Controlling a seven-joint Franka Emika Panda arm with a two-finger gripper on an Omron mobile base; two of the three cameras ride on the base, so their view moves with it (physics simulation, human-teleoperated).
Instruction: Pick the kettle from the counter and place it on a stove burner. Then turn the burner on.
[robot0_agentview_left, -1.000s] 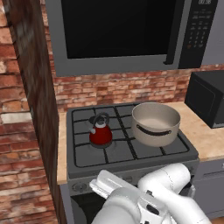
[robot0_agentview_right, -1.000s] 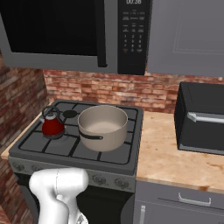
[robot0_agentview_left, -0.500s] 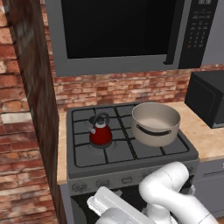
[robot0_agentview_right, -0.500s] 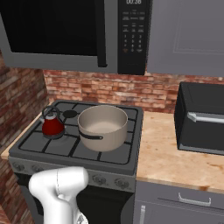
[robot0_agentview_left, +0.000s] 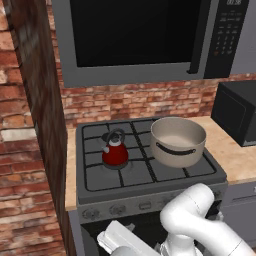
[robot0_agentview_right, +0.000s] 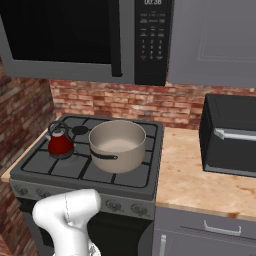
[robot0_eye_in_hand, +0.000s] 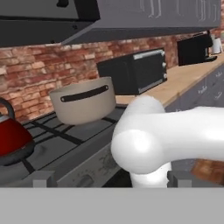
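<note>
The small red kettle (robot0_agentview_left: 115, 152) (robot0_agentview_right: 60, 144) stands upright on the grate at the left side of the stove, over a stove burner whose cap it hides. Another stove burner (robot0_agentview_right: 80, 131) shows just behind it. In the hand view the kettle (robot0_eye_in_hand: 11, 140) is at the left edge. My gripper (robot0_eye_in_hand: 111, 180) is open, its two tips wide apart, with nothing held. The hand hangs low in front of the stove's front panel, well below and apart from the kettle. The tan counter (robot0_agentview_left: 235, 155) (robot0_agentview_right: 195, 175) runs to the right of the stove.
A big beige pot (robot0_agentview_left: 178, 141) (robot0_agentview_right: 117, 145) (robot0_eye_in_hand: 83, 105) fills the stove's right side, close beside the kettle. Control knobs (robot0_agentview_left: 90, 213) (robot0_agentview_right: 112, 204) line the stove front. A black appliance (robot0_agentview_right: 230, 135) sits on the counter, a microwave (robot0_agentview_left: 140, 35) hangs overhead, and a brick wall (robot0_agentview_left: 25, 150) stands left.
The hand has sunk lower in front of the stove in the left base view. Kettle and pot have not moved, and the jaws stay open.
</note>
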